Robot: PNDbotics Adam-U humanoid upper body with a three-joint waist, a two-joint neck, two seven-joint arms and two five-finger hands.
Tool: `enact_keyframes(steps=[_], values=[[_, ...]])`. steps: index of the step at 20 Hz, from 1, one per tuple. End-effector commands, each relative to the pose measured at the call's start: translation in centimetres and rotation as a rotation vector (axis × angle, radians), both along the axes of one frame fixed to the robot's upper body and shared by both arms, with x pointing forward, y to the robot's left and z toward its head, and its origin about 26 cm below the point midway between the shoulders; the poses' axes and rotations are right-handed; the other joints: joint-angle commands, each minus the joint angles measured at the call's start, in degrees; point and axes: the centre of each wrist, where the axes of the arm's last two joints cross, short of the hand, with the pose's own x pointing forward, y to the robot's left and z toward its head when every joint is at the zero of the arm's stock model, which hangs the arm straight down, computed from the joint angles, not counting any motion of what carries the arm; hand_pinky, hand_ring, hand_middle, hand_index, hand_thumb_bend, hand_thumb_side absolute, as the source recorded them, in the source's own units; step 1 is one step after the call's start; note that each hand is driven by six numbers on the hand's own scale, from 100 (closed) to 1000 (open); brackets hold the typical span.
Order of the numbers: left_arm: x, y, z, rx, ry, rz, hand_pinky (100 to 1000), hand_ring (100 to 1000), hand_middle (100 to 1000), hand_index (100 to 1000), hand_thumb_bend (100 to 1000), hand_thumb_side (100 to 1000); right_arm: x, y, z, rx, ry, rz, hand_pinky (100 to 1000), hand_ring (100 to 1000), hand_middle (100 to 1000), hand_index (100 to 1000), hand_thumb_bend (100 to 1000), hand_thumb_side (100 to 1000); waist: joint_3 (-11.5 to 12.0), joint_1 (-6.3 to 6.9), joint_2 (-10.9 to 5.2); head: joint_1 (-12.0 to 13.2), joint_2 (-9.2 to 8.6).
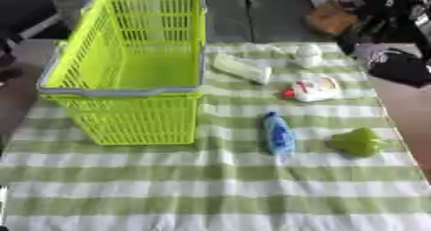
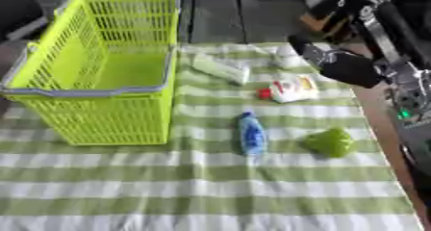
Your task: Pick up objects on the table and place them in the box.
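Observation:
A lime-green plastic basket (image 1: 122, 91), with nothing showing inside it, stands on the left of the striped cloth. To its right lie a blue bottle (image 1: 279, 134), a green pepper-shaped thing (image 1: 358, 142), a white pouch with a red cap (image 1: 316, 89), a long white packet (image 1: 242, 68) and a small white ball (image 1: 308, 55). My right hand (image 2: 347, 67) hangs over the table's far right edge, just right of the pouch and ball and above them, and holds nothing that I can see. The tip of my left hand shows at the left edge of the view.
The green-and-white striped cloth (image 1: 210, 191) covers the table, with its near half bare. The table's right edge (image 1: 404, 129) runs close to the green thing. Dark clutter and a brown bag (image 1: 333, 18) lie beyond the far edge.

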Motion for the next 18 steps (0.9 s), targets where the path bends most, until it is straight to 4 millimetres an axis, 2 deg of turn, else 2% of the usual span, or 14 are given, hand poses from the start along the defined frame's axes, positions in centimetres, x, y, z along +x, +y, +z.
enact_keyframes(steps=[1,10,17,18], values=[[-0.2,0.0,0.8,0.022,-0.025,-0.003,698,714,687,746,315,947,-0.2,-0.1,1.0,-0.007,-0.031,0.003,415,560,610,727,531,607,0.0,0.04,-0.63,-0.1,0.21],[-0.2,0.1,0.8,0.021,-0.027,0.002,698,715,688,746,315,947,0.0,-0.4,0.8,-0.019,-0.012,-0.016,420,568,619,733,541,600,0.1,0.03,-0.61,-0.1,0.17],[-0.2,0.1,0.8,0.023,-0.023,0.003,698,715,688,746,315,948,1.5,-2.8,-0.4,-0.148,0.123,-0.112,442,598,660,753,560,574,0.1,-0.1,-0.61,-0.2,0.12],[-0.2,0.1,0.8,0.024,-0.023,0.003,698,715,688,746,315,949,1.7,-3.1,-0.6,-0.17,0.14,-0.127,475,631,691,770,574,552,0.1,-0.12,-0.61,-0.1,0.13]])
